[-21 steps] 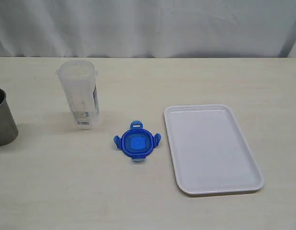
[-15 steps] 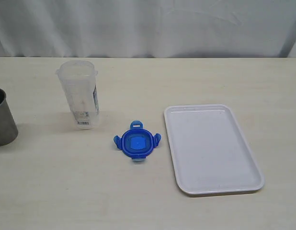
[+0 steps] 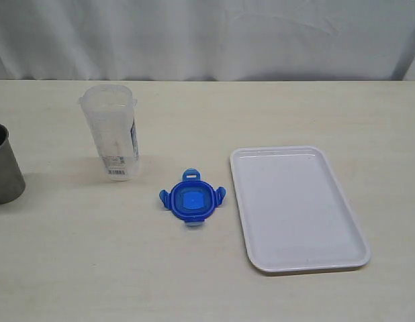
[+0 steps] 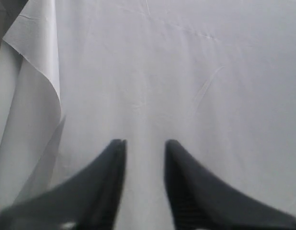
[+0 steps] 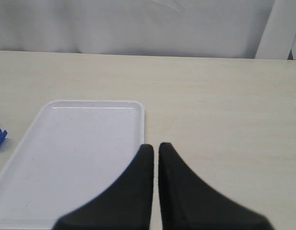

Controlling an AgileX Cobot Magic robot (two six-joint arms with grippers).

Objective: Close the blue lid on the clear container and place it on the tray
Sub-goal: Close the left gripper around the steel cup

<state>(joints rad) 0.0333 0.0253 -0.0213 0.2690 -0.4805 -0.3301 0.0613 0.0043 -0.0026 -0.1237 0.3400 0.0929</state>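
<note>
- You see nothing moved: lid (image 3: pixel 192 201), container (image 3: pixel 113 137) and tray (image 3: pixel 298 208) sit as before.
- Your left gripper (image 4: pixel 144 142) stands open and empty; the right gripper (image 5: pixel 155 145) is closed.

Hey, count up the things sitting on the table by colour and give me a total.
Blue: 1, the blue lid
Clear: 1, the clear container
White: 1, the tray
Grey metal: 1, the steel cup
Total: 4
</note>
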